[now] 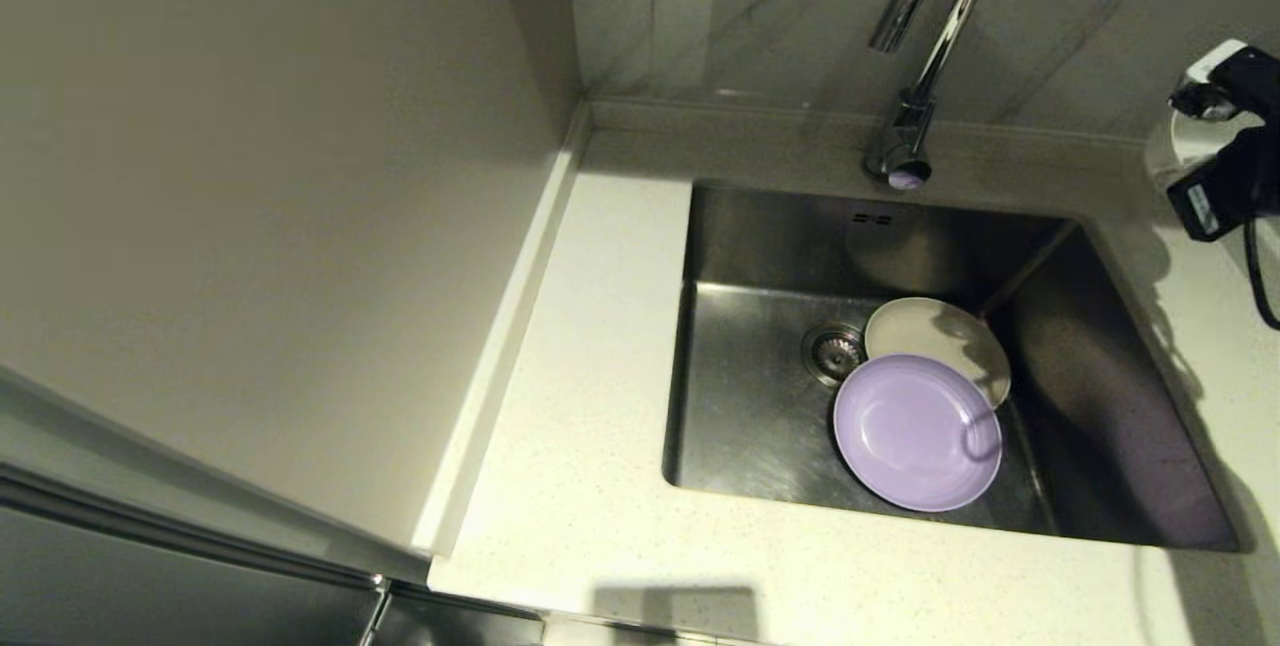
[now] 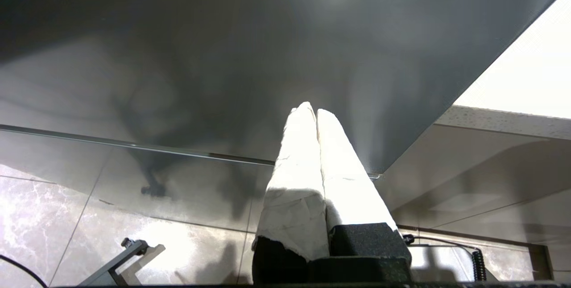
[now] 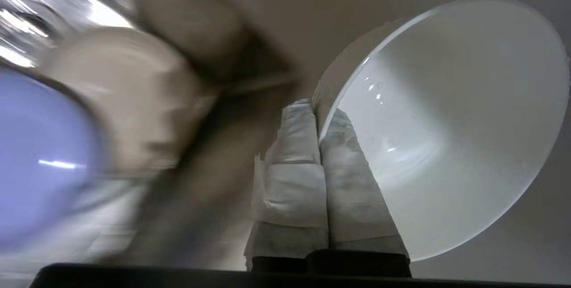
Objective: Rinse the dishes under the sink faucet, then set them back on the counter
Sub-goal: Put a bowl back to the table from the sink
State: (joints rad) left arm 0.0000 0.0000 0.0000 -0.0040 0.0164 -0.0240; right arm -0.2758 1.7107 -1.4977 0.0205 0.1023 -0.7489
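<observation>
right gripper [image 3: 317, 121]: pinched on white bowl [image 3: 446, 127] rim, raised at far right | left gripper [image 2: 316, 116]: closed, parked

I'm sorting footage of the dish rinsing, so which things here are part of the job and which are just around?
Part of the job:
white bowl, pinched at its rim by the right gripper
purple plate and beige plate in the sink
faucet
counter

Just around:
tiled wall
left gripper, parked

Three viewpoints
Head camera looks steeply down at the sink [image 1: 760, 426]; right wrist camera, close behind its tool [image 3: 317, 114], shares the lavender plate [image 1: 917, 432] at nine o'clock.
</observation>
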